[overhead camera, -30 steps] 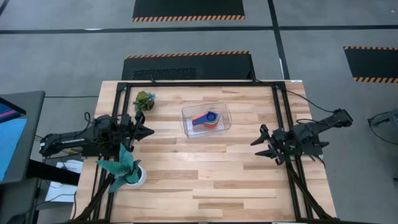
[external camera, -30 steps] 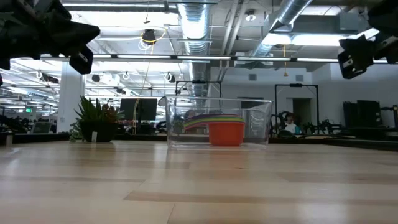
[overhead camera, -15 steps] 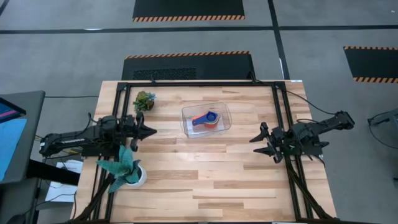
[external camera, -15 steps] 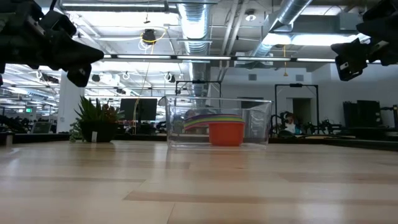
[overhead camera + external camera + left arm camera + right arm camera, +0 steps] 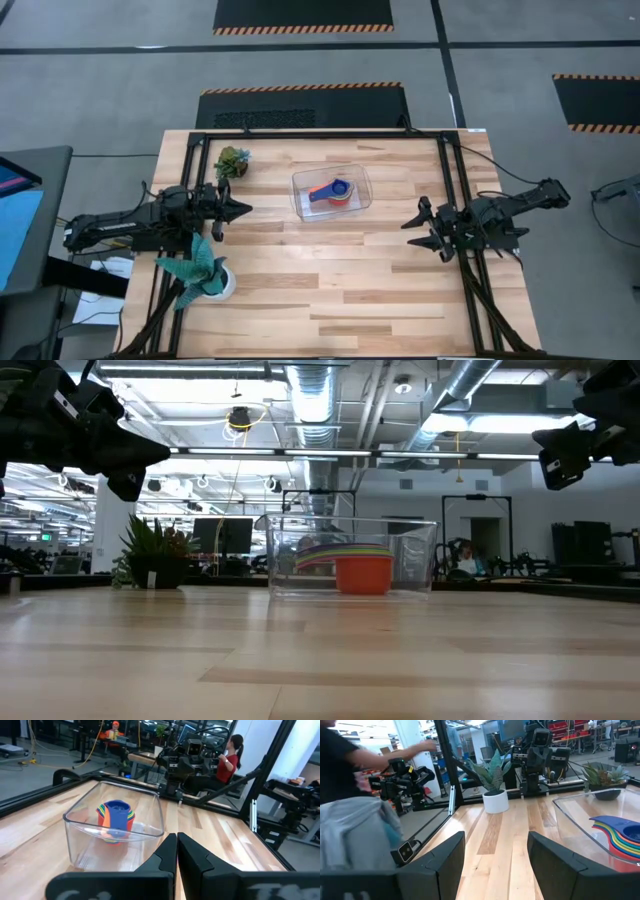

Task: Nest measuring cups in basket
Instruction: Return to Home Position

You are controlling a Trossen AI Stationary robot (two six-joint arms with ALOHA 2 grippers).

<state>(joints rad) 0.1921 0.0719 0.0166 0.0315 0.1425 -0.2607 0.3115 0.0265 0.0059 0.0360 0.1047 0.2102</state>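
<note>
The measuring cups (image 5: 331, 191) sit nested in the basket (image 5: 300, 181), upper centre. My left hand (image 5: 245, 209), mid-left, is closed; my right hand (image 5: 418, 228), mid-right, is open.

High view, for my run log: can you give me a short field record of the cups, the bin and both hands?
cups: nested in one stack, blue on top, orange at the bottom, inside the bin
bin: clear, upright on the table
left hand: shut, empty, raised above the table, apart from the bin
right hand: open, empty, raised near the table's right side, apart from the bin
others: small plant and teal plant, on the table's left side, outside the bin
</note>
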